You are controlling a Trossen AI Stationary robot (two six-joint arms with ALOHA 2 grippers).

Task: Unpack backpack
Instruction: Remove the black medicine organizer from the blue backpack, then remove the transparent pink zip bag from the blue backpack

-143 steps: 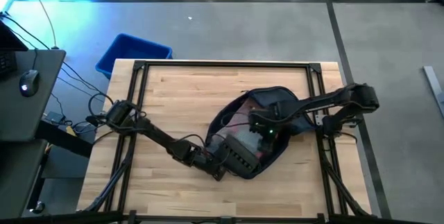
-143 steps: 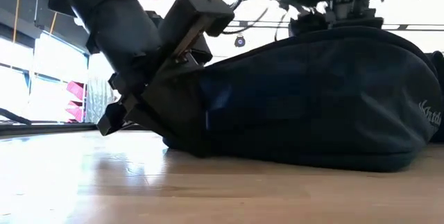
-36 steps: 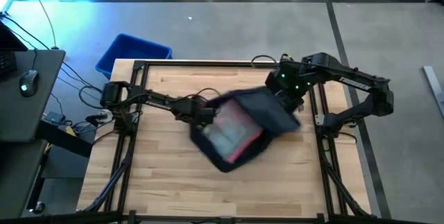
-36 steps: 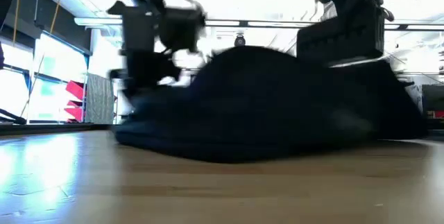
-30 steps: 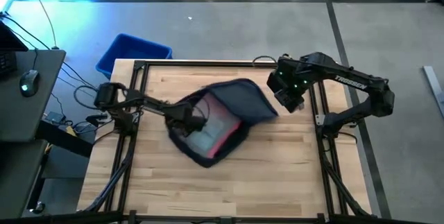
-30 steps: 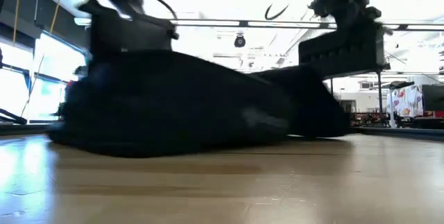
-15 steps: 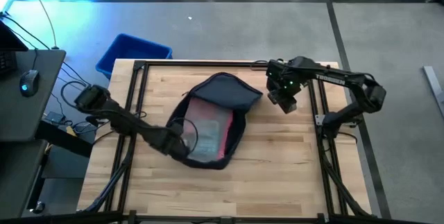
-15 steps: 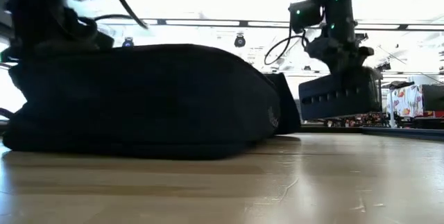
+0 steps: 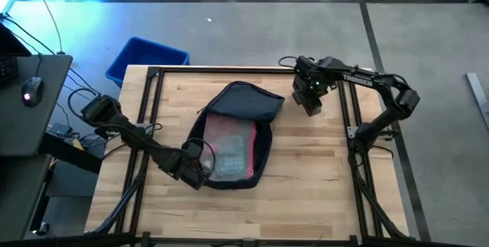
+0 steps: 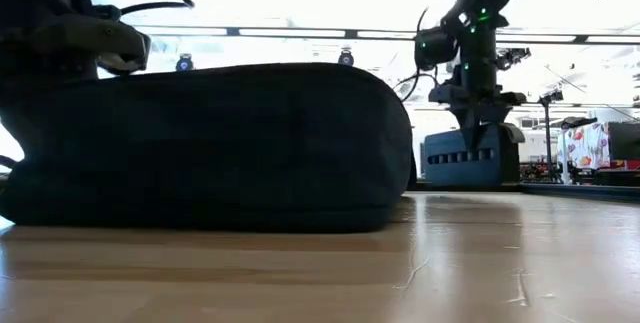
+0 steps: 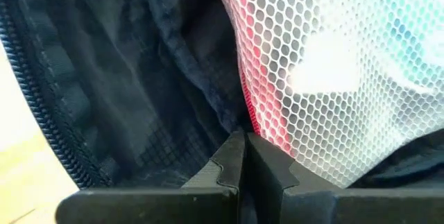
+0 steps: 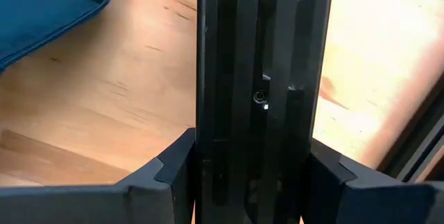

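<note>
We see the backpack (image 9: 229,136) lying open near the middle of the wooden surface (image 9: 306,178), its flap (image 9: 246,100) folded back toward the far edge. Inside it shows a white mesh pouch (image 9: 228,149) with red trim and something pale blue-green beneath the netting.

The left gripper (image 9: 192,169) sits at the backpack's near-left corner, touching the rim of the opening. In the left wrist view its jaws are pressed fully together, their tips right at the dark lining where the red-edged mesh begins — we cannot tell whether any fabric is pinched between them. A zipper (image 11: 41,99) runs along the edge of the opening beside them.

The right gripper (image 9: 311,103) is off to the backpack's right, clear of the flap, near the far right part of the surface. Its jaws are about half spread and closed on a black rectangular box (image 12: 260,99) — in the right wrist view the box fills the gap between the two fingers (image 12: 173,172), and in the low view the box (image 10: 470,156) hangs below the wrist, low over the surface and just beside the backpack's end.

A blue plastic bin (image 9: 145,57) stands on the floor beyond the far left corner.
</note>
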